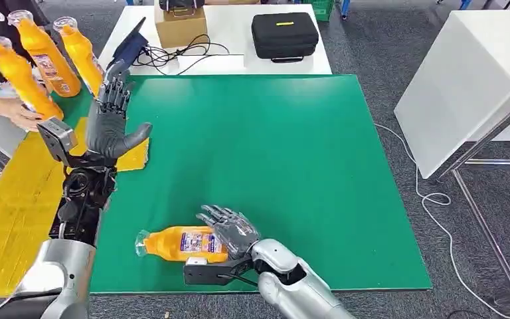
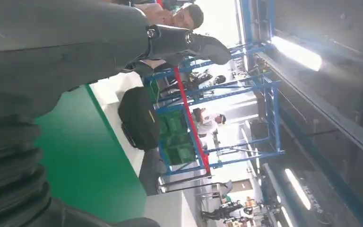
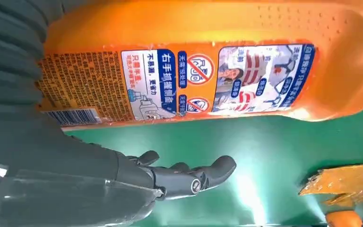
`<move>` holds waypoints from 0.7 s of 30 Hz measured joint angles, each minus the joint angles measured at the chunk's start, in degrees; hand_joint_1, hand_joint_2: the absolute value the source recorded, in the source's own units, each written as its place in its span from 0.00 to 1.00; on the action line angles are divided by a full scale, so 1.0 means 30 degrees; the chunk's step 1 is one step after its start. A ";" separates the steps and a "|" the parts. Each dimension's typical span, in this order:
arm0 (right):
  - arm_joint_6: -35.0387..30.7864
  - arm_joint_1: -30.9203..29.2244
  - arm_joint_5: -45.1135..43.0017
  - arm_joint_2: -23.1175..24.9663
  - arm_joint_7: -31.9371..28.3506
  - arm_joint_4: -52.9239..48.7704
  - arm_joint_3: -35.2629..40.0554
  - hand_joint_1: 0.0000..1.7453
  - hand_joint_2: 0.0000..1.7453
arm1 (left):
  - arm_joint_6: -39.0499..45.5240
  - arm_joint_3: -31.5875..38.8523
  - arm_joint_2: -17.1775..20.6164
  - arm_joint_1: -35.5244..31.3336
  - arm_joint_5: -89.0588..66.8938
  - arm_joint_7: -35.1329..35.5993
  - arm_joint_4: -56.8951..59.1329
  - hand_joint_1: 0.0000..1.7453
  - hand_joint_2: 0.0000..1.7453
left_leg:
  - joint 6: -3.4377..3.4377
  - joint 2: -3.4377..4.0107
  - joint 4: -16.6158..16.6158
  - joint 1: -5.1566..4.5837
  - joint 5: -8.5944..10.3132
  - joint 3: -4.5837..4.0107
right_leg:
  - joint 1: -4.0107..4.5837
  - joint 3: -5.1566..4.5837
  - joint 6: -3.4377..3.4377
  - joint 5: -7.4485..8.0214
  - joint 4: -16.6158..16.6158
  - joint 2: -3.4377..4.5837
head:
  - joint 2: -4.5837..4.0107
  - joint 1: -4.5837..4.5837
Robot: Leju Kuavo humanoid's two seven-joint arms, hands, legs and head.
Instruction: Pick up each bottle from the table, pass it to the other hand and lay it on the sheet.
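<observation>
- the right hand (image 1: pixel 231 229) lies over the base end of an orange bottle (image 1: pixel 182 243), fingers spread and extended; whether it actually grips the bottle, i cannot tell.
- that bottle lies on its side on the green table (image 1: pixel 272 153), near the front edge, cap pointing to the robot's left.
- the left hand (image 1: pixel 109 123) is raised, open, holding nothing.
- beyond it, three more orange bottles (image 1: pixel 43 56) stand by the yellow sheet (image 1: pixel 13 199), a person's hand (image 1: pixel 16 111) at one of them.

black case (image 1: pixel 284 36), cardboard box (image 1: pixel 180 25), tangled cables (image 1: pixel 172 54), white table (image 1: pixel 461 86)
</observation>
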 measured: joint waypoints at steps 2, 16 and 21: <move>0.0000 -0.0071 0.0036 0.0051 0.0021 0.0181 0.0000 0.00 1.00 | 0.0000 -0.0022 -0.0015 0.0013 0.0000 0.0000 -0.0015 0.00 1.00 | 0.0000 0.0000 0.0000 0.0001 0.0000 0.0012 | 0.0001 0.0006 0.0000 0.0000 0.0000 0.0001 | 0.0000 0.0001; 0.0168 -0.1423 0.1312 0.0881 0.1224 0.3009 0.0000 1.00 1.00 | 0.0022 -0.0036 -0.0430 0.0022 -0.0240 0.0000 -0.0022 0.00 1.00 | -0.0007 0.0011 -0.0004 0.0004 -0.0007 0.0197 | 0.0011 0.0182 -0.0010 -0.0006 -0.0009 0.0002 | 0.0000 0.0000; 0.0553 -0.1765 0.1675 0.1085 0.1384 0.3794 0.0000 1.00 1.00 | 0.0000 -0.0036 -0.0517 0.0022 -0.0240 0.0021 -0.0051 0.00 1.00 | -0.0007 0.0011 -0.0005 0.0003 -0.0008 0.0257 | 0.0011 0.0241 -0.0011 -0.0006 -0.0016 0.0001 | 0.0000 0.0000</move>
